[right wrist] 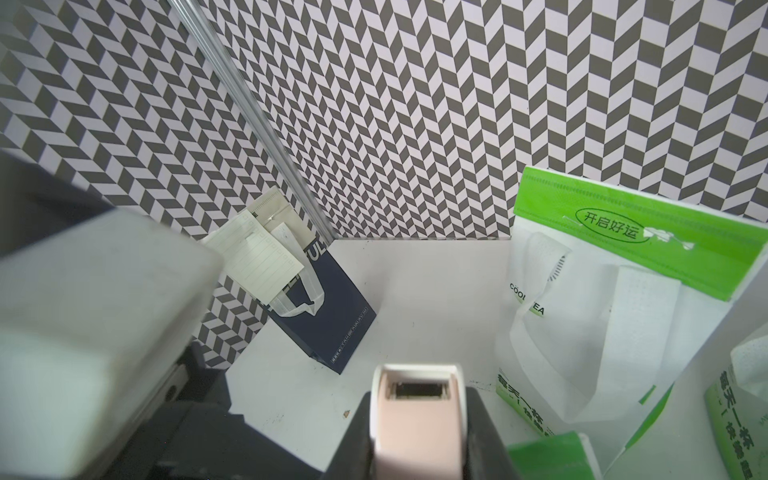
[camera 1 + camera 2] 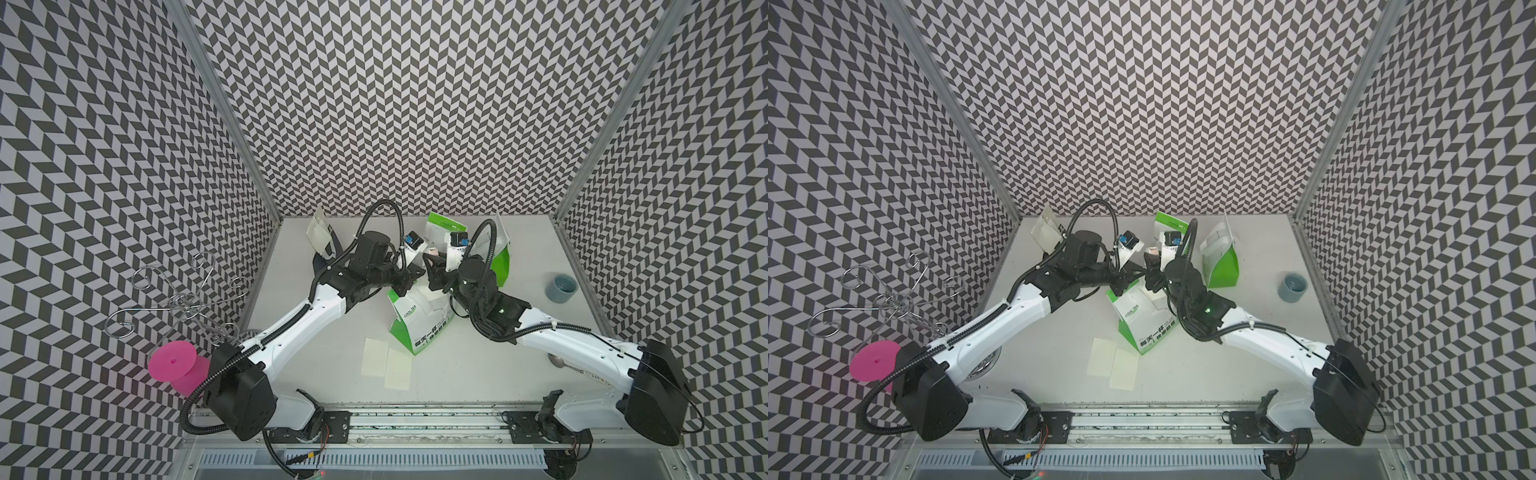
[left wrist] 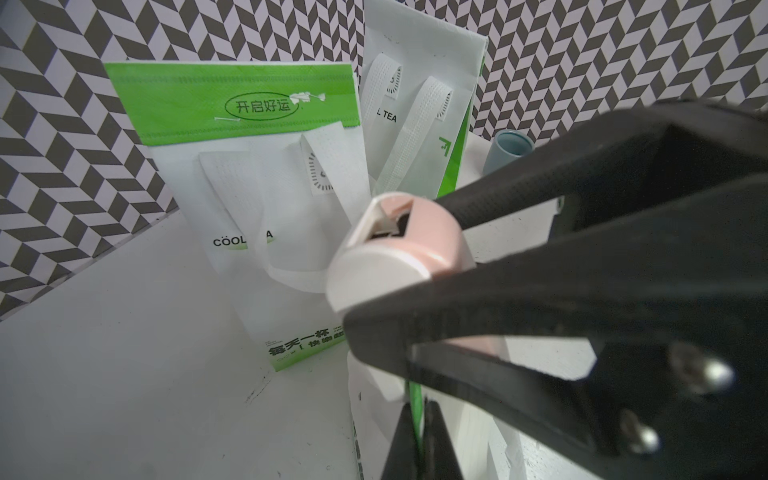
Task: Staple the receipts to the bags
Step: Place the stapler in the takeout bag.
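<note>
At the table's [image 2: 457, 374] centre in both top views, the two arms meet over a tilted green-and-white bag, the centre bag [image 2: 415, 332]. The left gripper [image 3: 417, 411] is closed, its fingers [image 3: 399, 449] pinching a green edge of the centre bag. Whether a slip is pinched along with it cannot be told. The right gripper [image 1: 417, 419] is clamped on the sides of the small pink-and-white stapler [image 3: 415, 237], whose mouth points down towards the pinched edge. The stapler sits near the pinched edge; contact between them cannot be made out.

Two loose receipts [image 2: 374, 356] lie flat and side by side on the table at about 7 o'clock from the centre bag, well clear of both grippers. The rear green bag [image 2: 446, 224] stands at 12 o'clock by the back wall. The third green bag [image 2: 500, 262] stands at roughly 1 o'clock, just beside the right arm. The navy bag [image 1: 332, 307] leans at 11 o'clock in the back-left corner, with a lined receipt [image 1: 266, 262] lying against its top and handles.

A grey-blue cup [image 2: 561, 289] stands at 3 o'clock near the right wall. A pink spool [image 2: 172, 363] and a wire hook stand [image 2: 183, 307] sit at 8 to 9 o'clock, by the left arm's base.
</note>
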You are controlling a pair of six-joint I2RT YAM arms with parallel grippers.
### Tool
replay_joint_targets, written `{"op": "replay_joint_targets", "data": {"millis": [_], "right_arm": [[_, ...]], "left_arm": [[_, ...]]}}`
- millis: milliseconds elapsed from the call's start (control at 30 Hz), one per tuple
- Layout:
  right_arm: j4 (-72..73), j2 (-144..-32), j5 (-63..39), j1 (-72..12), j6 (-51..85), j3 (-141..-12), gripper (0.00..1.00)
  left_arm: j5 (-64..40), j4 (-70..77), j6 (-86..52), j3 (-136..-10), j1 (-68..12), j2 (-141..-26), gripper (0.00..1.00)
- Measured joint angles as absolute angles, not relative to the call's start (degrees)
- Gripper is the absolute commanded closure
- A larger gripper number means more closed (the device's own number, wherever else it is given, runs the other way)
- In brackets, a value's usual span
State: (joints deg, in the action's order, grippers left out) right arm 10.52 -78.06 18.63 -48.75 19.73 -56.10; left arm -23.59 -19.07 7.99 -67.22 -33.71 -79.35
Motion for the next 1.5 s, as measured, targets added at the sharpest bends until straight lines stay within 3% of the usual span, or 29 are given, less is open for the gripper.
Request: {"op": "replay_joint_targets", "data": {"millis": [533,700,933,1300,1500], "right_arm": [[9.04,-74.56,17.5,-50.37,18.0,-54.43,0.75],[8.16,-73.6,17.37,-50.57,17.98,-53.6,0.56],[5.52,-69.97,16.23,-51.2,18.06,-52.16,0.41],[-0.08,-64.07,16.91,-51.2,17.74,-47.4,0.51],[-1.65,-63.55,16.6,-51.2,16.69,-47.42,0.44]], "left_arm": [[-24.29,-17.02,9.89,-63.75,-35.2,-75.33,1.0],[-22.57,-17.26,12.23,-63.79,-37.15,-75.37,1.0],[-22.22,-17.56,15.03,-63.9,-37.91,-75.37,1.0],[-23.03,-14.13,16.08,-67.35,-38.39,-75.42,1.0],[-22.96,-14.24,16.51,-68.1,-38.94,-76.77,1.0]]}}
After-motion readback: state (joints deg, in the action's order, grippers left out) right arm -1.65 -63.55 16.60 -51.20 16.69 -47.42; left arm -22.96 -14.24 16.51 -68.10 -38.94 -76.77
